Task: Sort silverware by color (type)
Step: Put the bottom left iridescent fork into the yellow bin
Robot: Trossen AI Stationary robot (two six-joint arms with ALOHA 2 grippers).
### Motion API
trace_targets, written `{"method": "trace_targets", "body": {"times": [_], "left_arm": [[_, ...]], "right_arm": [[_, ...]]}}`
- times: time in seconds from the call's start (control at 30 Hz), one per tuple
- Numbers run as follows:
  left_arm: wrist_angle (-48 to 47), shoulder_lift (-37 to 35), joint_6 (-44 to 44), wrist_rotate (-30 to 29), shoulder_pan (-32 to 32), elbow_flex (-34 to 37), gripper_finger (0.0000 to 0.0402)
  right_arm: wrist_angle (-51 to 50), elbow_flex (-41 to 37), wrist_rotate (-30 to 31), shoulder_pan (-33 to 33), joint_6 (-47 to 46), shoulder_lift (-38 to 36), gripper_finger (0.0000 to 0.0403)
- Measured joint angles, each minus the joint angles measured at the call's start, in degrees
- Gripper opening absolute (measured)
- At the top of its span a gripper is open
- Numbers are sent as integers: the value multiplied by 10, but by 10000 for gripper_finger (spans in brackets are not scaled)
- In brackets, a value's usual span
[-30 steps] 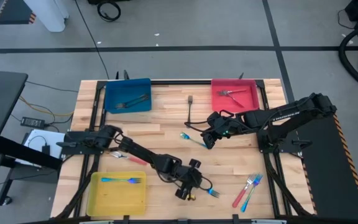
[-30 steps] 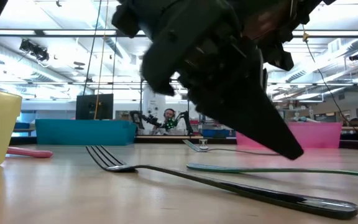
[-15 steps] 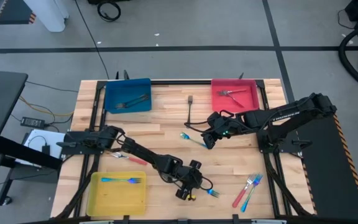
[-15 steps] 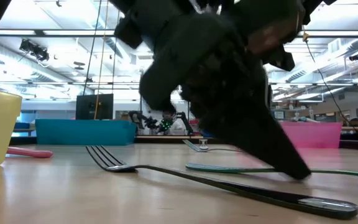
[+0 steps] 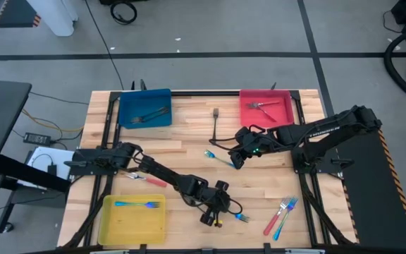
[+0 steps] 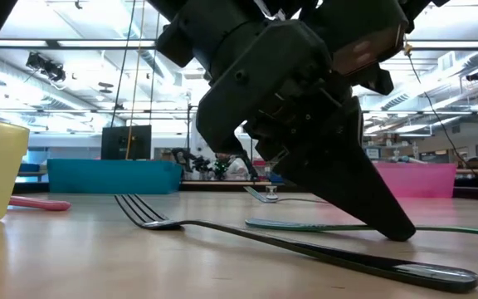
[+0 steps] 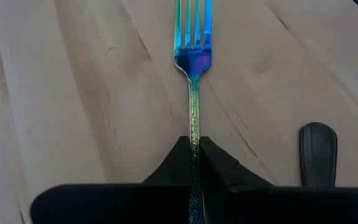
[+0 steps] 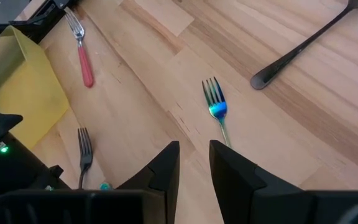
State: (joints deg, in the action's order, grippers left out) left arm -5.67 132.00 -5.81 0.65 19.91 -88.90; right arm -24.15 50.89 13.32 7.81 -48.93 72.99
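With my left gripper [image 7: 196,151] clamped shut on the handle of the blue fork [image 7: 192,46], whose long axis runs straight out from the fingertips, tines away, I judge the lift comes next toward the yellow tray [image 5: 132,219] beside it, the right gripper [image 8: 194,157] hovering parted farther off.

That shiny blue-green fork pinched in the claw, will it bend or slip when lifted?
The iridescent blue-green metal fork probably stays stiff. Its slim polished handle might slip or swivel between the left gripper's narrow tips. It looks light.
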Motion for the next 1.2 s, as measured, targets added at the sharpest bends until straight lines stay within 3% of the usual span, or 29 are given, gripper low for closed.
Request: {"method": "trace_targets", "body": {"times": [0.23,0.7,1.2], "left_arm": [[-27,-18,-21,-1,0,2,11],[-253,-129,-30,-13,-1,5,10],[-436,-296,54,-38,6,3,9]], "right_arm": [[0,0,2,5,-2,0,96],[1,0,6,37,-3,0,96],[19,0,7,29,77,0,96]]}}
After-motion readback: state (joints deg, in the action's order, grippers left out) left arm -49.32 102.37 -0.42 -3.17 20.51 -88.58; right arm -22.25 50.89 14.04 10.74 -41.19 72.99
